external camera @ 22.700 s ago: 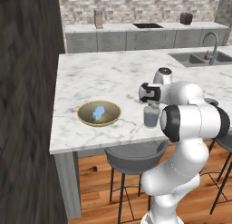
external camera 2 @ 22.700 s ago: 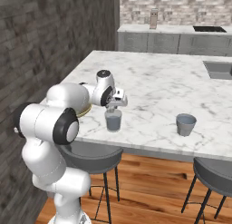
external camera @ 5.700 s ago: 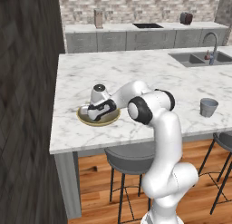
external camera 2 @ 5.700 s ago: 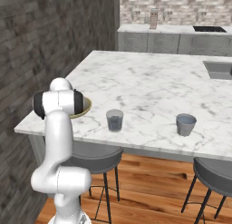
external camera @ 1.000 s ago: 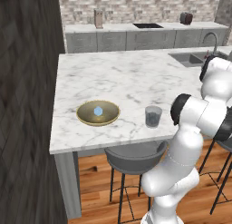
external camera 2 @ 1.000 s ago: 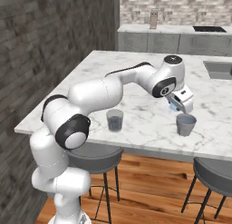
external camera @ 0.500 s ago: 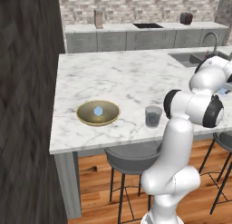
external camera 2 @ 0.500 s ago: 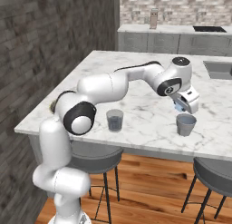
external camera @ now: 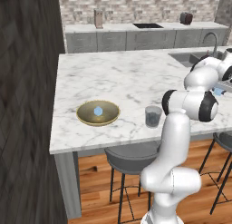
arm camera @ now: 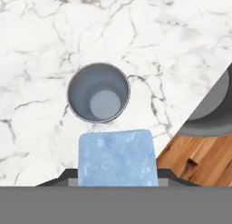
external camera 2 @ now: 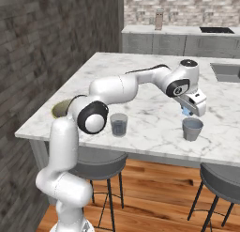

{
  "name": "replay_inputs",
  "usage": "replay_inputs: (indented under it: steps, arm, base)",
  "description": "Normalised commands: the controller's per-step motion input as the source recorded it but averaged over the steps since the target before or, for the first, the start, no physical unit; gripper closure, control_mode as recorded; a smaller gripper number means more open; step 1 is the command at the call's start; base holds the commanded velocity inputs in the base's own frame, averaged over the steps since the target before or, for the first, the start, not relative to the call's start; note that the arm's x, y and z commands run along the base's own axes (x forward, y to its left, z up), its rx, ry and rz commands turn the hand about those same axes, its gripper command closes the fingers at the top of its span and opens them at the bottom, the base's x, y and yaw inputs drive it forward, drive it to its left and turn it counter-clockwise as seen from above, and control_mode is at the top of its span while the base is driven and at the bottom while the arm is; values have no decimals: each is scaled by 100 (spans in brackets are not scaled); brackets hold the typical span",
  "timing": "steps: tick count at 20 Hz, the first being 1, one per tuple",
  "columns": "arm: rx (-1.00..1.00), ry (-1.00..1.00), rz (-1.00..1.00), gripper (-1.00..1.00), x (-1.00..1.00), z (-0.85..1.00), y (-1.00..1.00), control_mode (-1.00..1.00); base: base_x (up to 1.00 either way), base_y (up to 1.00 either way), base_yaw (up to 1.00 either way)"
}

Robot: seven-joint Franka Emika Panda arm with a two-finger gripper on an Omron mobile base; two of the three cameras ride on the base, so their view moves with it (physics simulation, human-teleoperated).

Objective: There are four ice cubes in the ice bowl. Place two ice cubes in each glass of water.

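My gripper (external camera 2: 189,109) is shut on a pale blue ice cube (arm camera: 117,157) and hangs just above the right-hand glass of water (external camera 2: 192,129) near the counter's front edge. In the hand view that glass (arm camera: 98,92) lies straight below and slightly ahead of the cube, its mouth open upward. The other glass (external camera: 153,116) stands to the left, in front of the arm. The brassy ice bowl (external camera: 82,117) sits further left with one ice cube (external camera: 98,111) in it. In the left base view the gripper (external camera: 219,90) is at the right edge.
The marble counter's front edge (external camera 2: 140,149) runs just below both glasses, with grey stools (external camera 2: 220,179) and wood floor beneath. A sink (external camera: 192,59) lies at the counter's far right. A dark wall (external camera: 27,105) stands to the left.
The gripper with the ice cube has drifted a little right and down over the right-hand glass. The arm's elbow has swung. The bowl and both glasses have stayed put.
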Motion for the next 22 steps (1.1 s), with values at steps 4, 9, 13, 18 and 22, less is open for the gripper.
replay_inputs:
  steps: [4,9,13,18,22]
  arm:
    - [0,2,0,100,45,-25,-27,-100]
    - [0,1,0,100,28,-19,-18,-100]
    - [0,2,0,100,25,-23,-3,-100]
    - [0,3,1,100,10,-29,0,-100]
    - [0,0,1,100,14,-28,-6,-100]
  base:
    - [0,0,0]
    - [0,0,0]
    - [0,0,0]
    - [0,0,0]
    - [0,0,0]
